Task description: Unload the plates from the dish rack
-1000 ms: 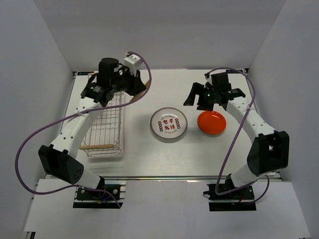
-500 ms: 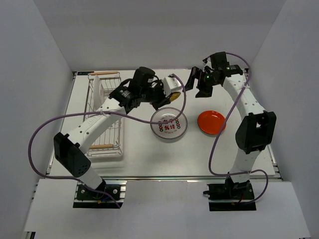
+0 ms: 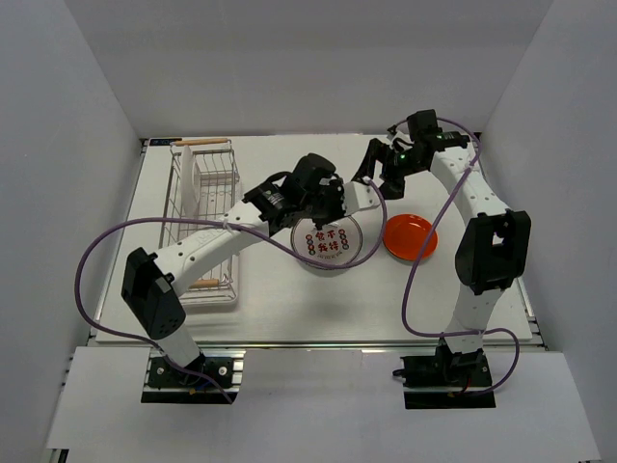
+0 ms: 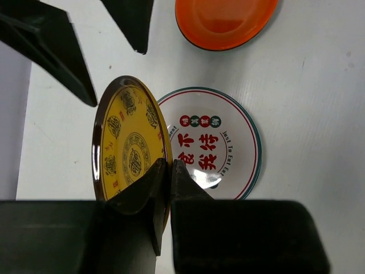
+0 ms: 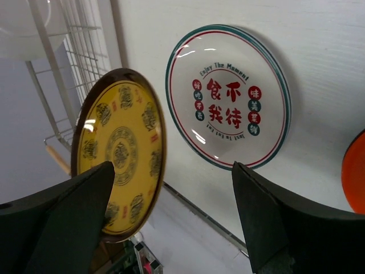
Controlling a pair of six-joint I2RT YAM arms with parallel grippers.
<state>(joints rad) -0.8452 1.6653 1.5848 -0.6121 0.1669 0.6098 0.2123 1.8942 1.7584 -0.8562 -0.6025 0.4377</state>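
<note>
Left gripper [image 4: 169, 162] pinches the yellow-brown plate [image 4: 128, 148] upright above the ringed white plate [image 4: 222, 148]; right gripper [image 5: 173, 165] gapes wide beside it.

Yellow plate [image 4: 130, 151]: glossy glaze, shiny dark brown rim, printed pattern. Ringed plate [image 4: 219, 145]: white, smooth and glossy, with light glints on it in the right wrist view. Orange plate [image 4: 225, 20]: plain, glossy, darker edge. Rack [image 3: 220, 174]: thin silver metal wire, slightly shiny. Rack handle [image 3: 201, 142]: light bare wood, matt. Worktop [image 3: 289, 299]: white, matt, faint specks and scuffs up close. Left hand [image 4: 170, 166], right hand [image 5: 174, 171]: black fingers, matt, smooth, look like plastic. Arms [image 3: 470, 191]: smooth white casing with black joints.
</note>
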